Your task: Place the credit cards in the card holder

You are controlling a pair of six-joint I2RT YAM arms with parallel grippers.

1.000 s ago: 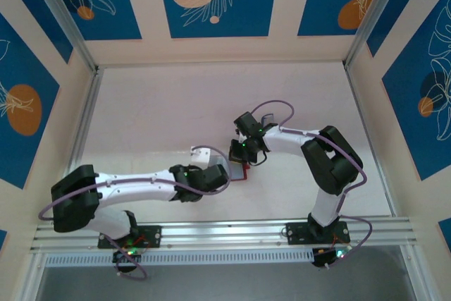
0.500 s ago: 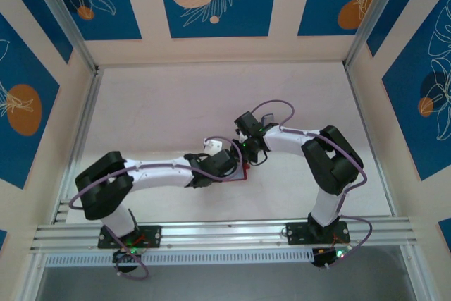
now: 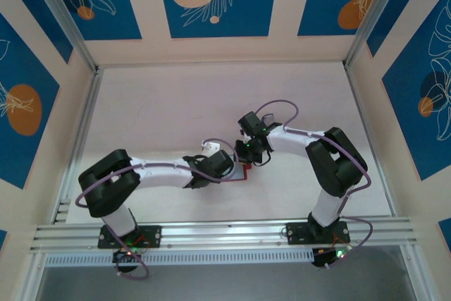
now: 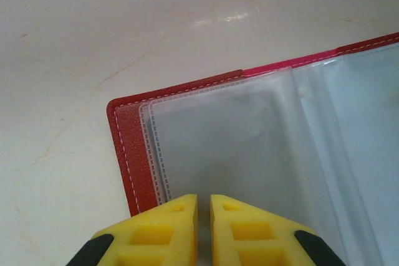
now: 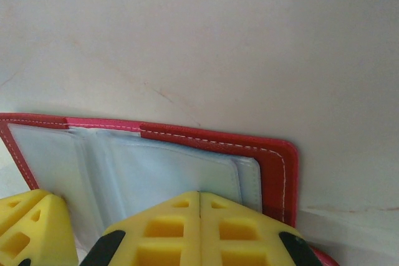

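**Both claws meet over the open card holder mid-bench**

Top view: the left claw (image 3: 227,165) and right claw (image 3: 249,154) crowd the red card holder (image 3: 244,173) on the pale bench (image 3: 162,103), hiding most of it. Left wrist: the left claw (image 4: 204,207) sits over the clear sleeves (image 4: 237,141), its jaws a slit apart; I cannot tell if it is grasping anything. Right wrist: the right claw (image 5: 199,200) is clenched over the holder's right half (image 5: 280,154), a left finger (image 5: 28,225) beside it.
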